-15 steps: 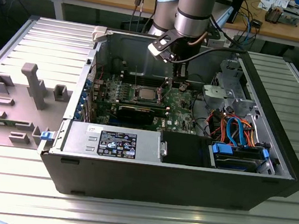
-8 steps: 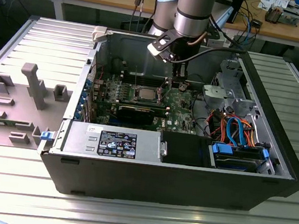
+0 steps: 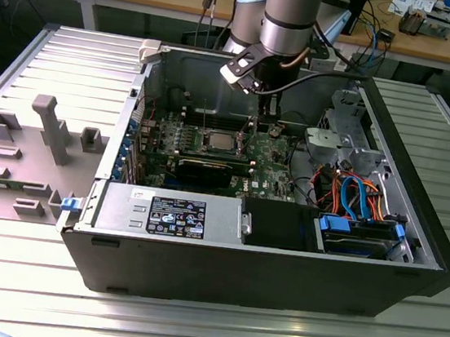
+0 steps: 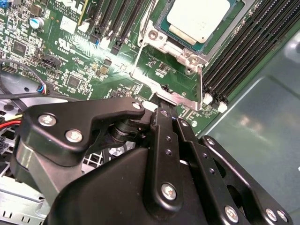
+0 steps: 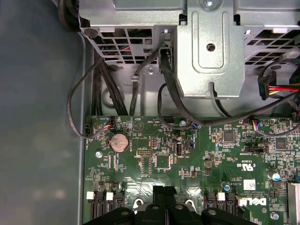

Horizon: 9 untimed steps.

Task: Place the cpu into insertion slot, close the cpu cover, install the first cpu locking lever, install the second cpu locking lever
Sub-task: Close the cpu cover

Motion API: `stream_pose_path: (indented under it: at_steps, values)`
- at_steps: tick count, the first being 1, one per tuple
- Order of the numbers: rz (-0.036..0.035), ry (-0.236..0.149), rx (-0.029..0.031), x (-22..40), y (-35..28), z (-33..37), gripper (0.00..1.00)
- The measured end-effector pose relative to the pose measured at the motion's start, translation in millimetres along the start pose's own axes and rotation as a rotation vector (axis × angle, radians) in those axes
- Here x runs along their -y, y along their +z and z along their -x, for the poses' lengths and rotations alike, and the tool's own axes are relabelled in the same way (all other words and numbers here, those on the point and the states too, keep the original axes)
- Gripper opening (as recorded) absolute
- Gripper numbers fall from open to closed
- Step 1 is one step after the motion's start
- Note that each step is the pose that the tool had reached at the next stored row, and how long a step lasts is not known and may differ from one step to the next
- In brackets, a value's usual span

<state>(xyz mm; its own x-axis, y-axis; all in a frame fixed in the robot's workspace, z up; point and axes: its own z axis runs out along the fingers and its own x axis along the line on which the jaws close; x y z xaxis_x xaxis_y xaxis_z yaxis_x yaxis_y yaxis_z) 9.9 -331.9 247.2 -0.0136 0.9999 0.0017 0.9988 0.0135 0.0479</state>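
The cpu (image 4: 199, 18), a square chip with a silver top, lies flat in the insertion slot (image 4: 171, 43) on the green board; in the exterior view the cpu (image 3: 220, 142) sits mid-board. A silver plate, the cpu cover (image 4: 180, 98), stands beside the slot, seen nearly edge-on. Thin wire levers (image 4: 140, 44) rise at the slot's sides. My gripper (image 4: 164, 108) has its black fingers (image 4: 161, 136) drawn together, tips right at the cover's edge. In the exterior view the gripper (image 3: 270, 123) hangs just to the slot's right. The gripper (image 5: 165, 191) tips also show over the board in the first wrist view.
Long black memory slots (image 4: 243, 51) flank the socket. A metal drive cage (image 5: 201, 47) with cables (image 5: 173, 93) and a coin battery (image 5: 118, 141) lie close by. The case walls (image 3: 278, 274), power supply (image 3: 174, 216) and blue drive bay (image 3: 356, 234) hem the board in.
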Motion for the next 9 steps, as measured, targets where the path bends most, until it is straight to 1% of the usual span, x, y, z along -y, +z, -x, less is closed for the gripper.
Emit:
stream_pose_path:
  at_steps: [9]
  values:
    - [0.0000,0.000,0.0001,2.5,0.1,0.0,0.11]
